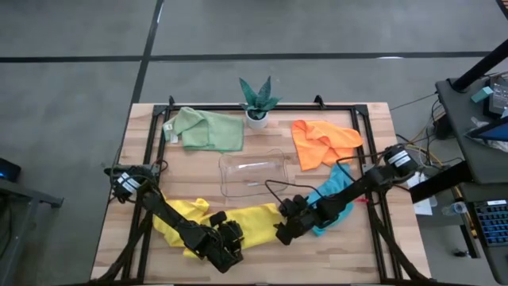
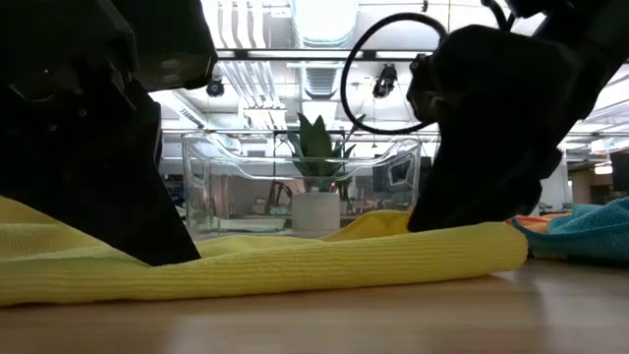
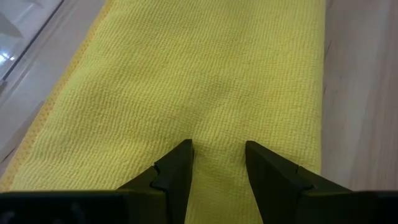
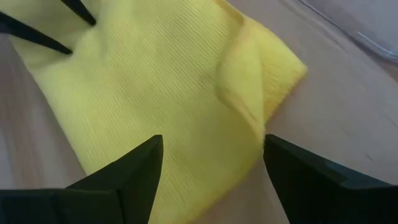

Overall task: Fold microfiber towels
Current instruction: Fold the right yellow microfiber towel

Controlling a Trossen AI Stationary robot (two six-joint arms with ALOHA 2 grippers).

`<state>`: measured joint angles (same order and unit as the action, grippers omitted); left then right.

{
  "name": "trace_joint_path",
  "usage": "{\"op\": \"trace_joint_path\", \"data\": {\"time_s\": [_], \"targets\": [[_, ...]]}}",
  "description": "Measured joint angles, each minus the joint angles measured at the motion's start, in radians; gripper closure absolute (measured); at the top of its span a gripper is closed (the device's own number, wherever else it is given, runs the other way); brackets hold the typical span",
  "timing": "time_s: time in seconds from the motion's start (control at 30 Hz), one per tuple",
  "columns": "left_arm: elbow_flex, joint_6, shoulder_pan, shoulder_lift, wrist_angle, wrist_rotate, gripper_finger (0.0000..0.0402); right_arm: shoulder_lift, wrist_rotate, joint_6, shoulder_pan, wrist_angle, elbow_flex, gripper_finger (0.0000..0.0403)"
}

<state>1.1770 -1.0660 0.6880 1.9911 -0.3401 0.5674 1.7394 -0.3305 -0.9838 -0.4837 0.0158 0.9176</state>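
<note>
A yellow towel [image 1: 252, 216] lies on the near part of the table as a long folded strip [image 2: 344, 261]. My left gripper [image 3: 217, 155] is open and slants down onto the strip's top, left of its middle [image 1: 228, 242]. My right gripper [image 4: 211, 158] is partly open at the strip's right end [image 1: 284, 232], one finger over the cloth and one over the bare wood beyond the cloth's edge. The teal towel [image 1: 340, 195] lies partly under my right arm. The orange towel [image 1: 321, 141] and pale green towel [image 1: 208, 131] lie at the far side. My left gripper's two fingertips [image 3: 181, 155] stand on the yellow towel's upper face [image 3: 217, 134], slanting down from the near left. Flat cloth shows in the gap between them, and nothing is pinched. The towel lies flat on the table. My right gripper's lower end meets the top of the towel's right end [image 2: 462, 236] in the low view, slanting down from the right. I cannot tell whether it touches the cloth. The towel's end [image 4: 273, 74] lies on the table.
A clear plastic tray [image 1: 254, 176] stands just beyond the yellow towel, with a small potted plant [image 1: 258, 103] at the far edge behind it. A black frame [image 1: 361, 127] runs along the table's sides. Bare wood [image 1: 270, 262] lies along the near edge.
</note>
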Motion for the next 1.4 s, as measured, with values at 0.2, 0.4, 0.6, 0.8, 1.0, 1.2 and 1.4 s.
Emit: {"op": "trace_joint_path", "data": {"time_s": [0.2, 0.4, 0.6, 0.8, 1.0, 1.2, 1.4], "targets": [[-0.001, 0.0, 0.0, 0.0, 0.004, 0.0, 0.0266, 0.05, 0.021, 0.024, 0.003, -0.077, 0.019, 0.0136], [-0.003, 0.003, 0.0, 0.0, 0.009, 0.007, 0.0266, 0.089, 0.05, 0.093, 0.003, -0.137, 0.062, 0.0151], [-0.003, 0.009, 0.0, 0.001, 0.012, 0.012, 0.0266, 0.092, 0.05, 0.128, 0.012, -0.168, 0.086, 0.0205], [-0.004, 0.009, 0.0, 0.002, 0.016, 0.018, 0.0266, 0.095, 0.046, 0.149, 0.02, -0.172, 0.087, 0.0292], [0.001, 0.014, 0.0, 0.003, 0.016, 0.03, 0.0266, 0.091, 0.043, 0.198, 0.02, -0.17, 0.086, 0.0385], [0.034, 0.084, 0.003, -0.041, 0.008, 0.021, 0.0266, 0.029, 0.043, 0.222, 0.02, -0.048, 0.086, 0.0393], [0.053, 0.144, 0.031, -0.112, 0.013, -0.001, 0.0266, -0.082, 0.043, 0.225, 0.011, 0.2, 0.086, 0.0394]]}}
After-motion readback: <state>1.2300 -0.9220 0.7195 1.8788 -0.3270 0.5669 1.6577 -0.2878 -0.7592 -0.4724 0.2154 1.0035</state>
